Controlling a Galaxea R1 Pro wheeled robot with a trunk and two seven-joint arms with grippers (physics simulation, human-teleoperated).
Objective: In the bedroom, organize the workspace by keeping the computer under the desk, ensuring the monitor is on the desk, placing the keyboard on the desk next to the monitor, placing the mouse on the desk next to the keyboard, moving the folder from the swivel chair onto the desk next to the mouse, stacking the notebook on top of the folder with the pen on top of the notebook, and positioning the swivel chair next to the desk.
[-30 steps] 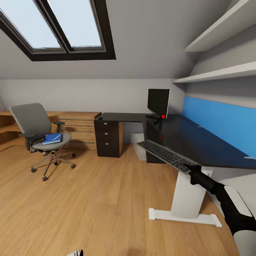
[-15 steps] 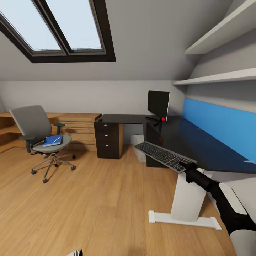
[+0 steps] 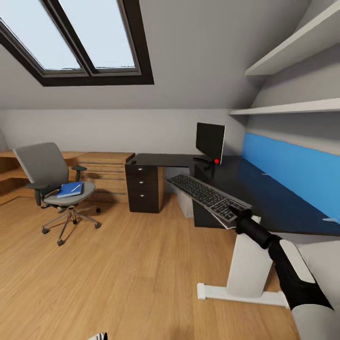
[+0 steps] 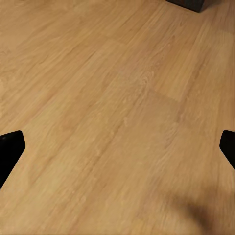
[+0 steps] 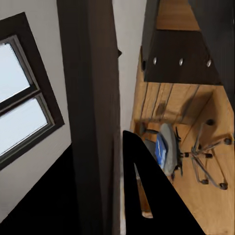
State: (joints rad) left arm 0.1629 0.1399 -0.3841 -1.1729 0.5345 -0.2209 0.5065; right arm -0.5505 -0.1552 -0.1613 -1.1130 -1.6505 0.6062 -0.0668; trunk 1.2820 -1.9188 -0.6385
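- The keyboard [image 3: 206, 194] is a long slim slab with dark grey keys in a thin silvery frame. It is held in the air, tilted, its near end at the front edge of the counter [image 3: 264, 189] and its far end out over the floor [image 3: 118, 269].
- The right gripper [image 3: 237, 216] has its jaws pinching the near end of the keyboard; in the right wrist view a black finger [image 5: 147, 196] lies along the keyboard's dark edge [image 5: 98, 107].
- The counter is L-shaped with a glossy black top, a white pedestal leg [image 3: 248, 269] and a black drawer unit [image 3: 144, 186] with three round knobs.
- The monitor [image 3: 210, 140] stands upright on the far part of the counter, a thin flat black screen on a black foot, with a red dot at its lower corner.
- A pale boxy computer [image 3: 183, 200] shows partly under the counter, behind the keyboard.
- The swivel chair [image 3: 54, 184] stands well apart from the counter, with grey fabric seat and back, dark armrests and a chrome star base on casters.
- The bright blue folder [image 3: 70, 189] lies flat on its seat; what lies on the folder is too small to tell.
- The left gripper [image 4: 117, 147] hangs over the wood plank floor, jaws spread, its dark fingertips [image 4: 10, 147] at the edges of the left wrist view.
- A blue wall panel [image 3: 293, 165] runs behind the counter, below white shelves [image 3: 288, 106].
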